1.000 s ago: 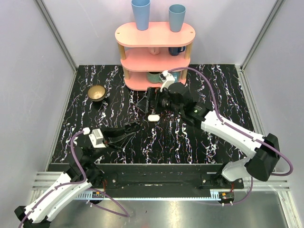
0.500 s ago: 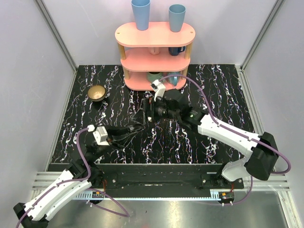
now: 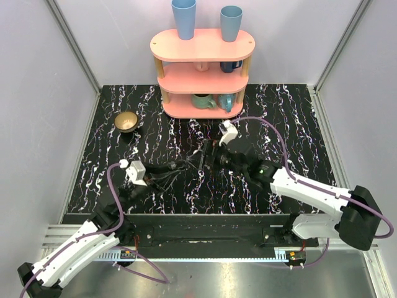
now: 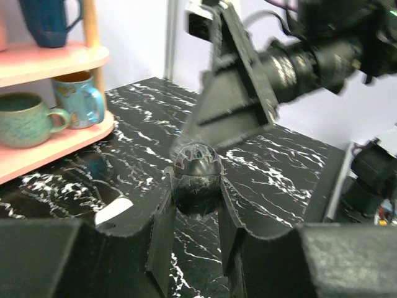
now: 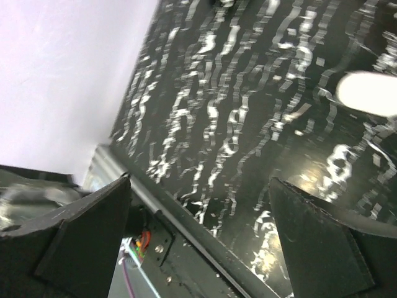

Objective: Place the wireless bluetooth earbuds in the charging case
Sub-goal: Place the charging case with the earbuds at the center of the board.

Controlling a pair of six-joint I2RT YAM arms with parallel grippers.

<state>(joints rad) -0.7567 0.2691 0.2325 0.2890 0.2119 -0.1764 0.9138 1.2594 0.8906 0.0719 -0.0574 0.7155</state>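
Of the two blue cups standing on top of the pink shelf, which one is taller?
The left cup is taller; the right cup beside it is shorter. Both stand on the shelf's top board.

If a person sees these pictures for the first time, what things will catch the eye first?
The pink shelf at the table's far edge stands out, with two blue cups on top and mugs on its lower tiers. At mid-table, the right gripper and left gripper nearly meet over the black marble top. A small gold bowl sits far left.
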